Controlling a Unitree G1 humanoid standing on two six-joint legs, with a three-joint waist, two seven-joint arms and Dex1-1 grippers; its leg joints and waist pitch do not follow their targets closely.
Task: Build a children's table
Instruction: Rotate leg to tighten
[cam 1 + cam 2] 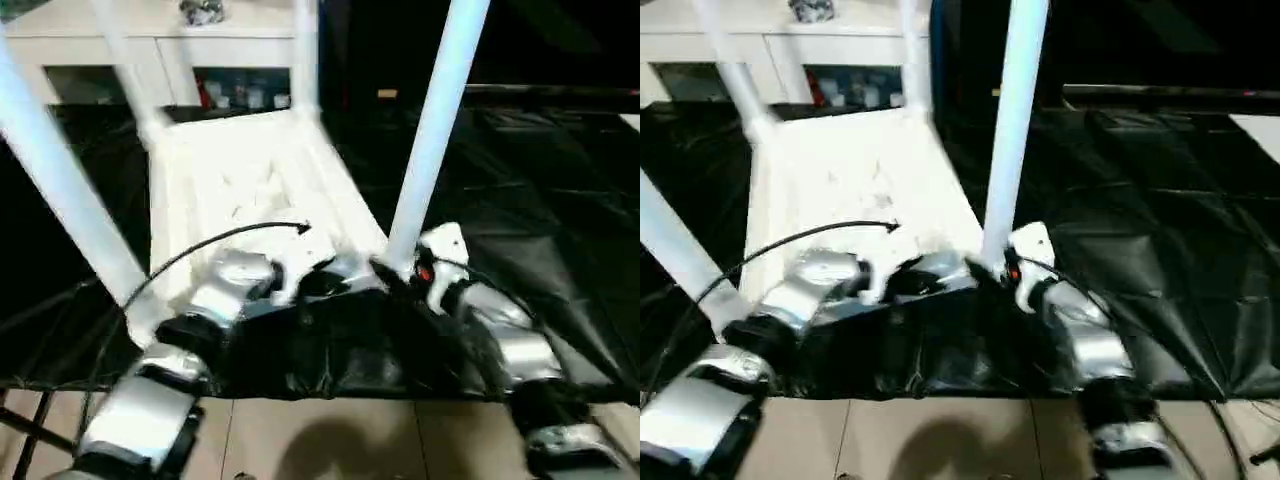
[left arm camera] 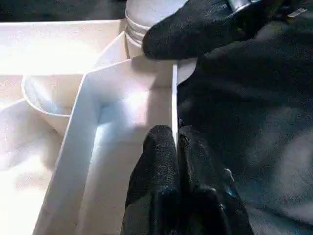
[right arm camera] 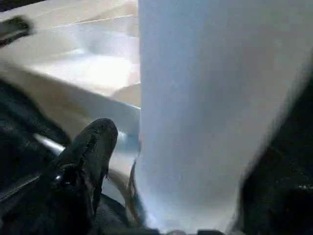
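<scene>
The children's table top (image 1: 240, 180) lies upside down, ribs up, on a black sheet. Four white legs stand in its corner sockets; the near right leg (image 1: 435, 130) rises beside my right gripper (image 1: 398, 268). That gripper is at the leg's base, and its one visible finger (image 3: 95, 142) stands a little off the tube, so the jaws are open around it. My left gripper (image 2: 175, 139) is shut on the thin rim (image 2: 173, 93) of the top's near edge, close to that same corner socket (image 2: 142, 19). The near left leg (image 1: 60, 190) leans out towards picture left.
A white cabinet (image 1: 130, 50) with glass doors stands behind the table top. The black sheet (image 1: 540, 200) covers the work surface to the right. A black cable (image 1: 220, 240) arcs over my left forearm. Tan floor (image 1: 330, 440) shows below the near edge.
</scene>
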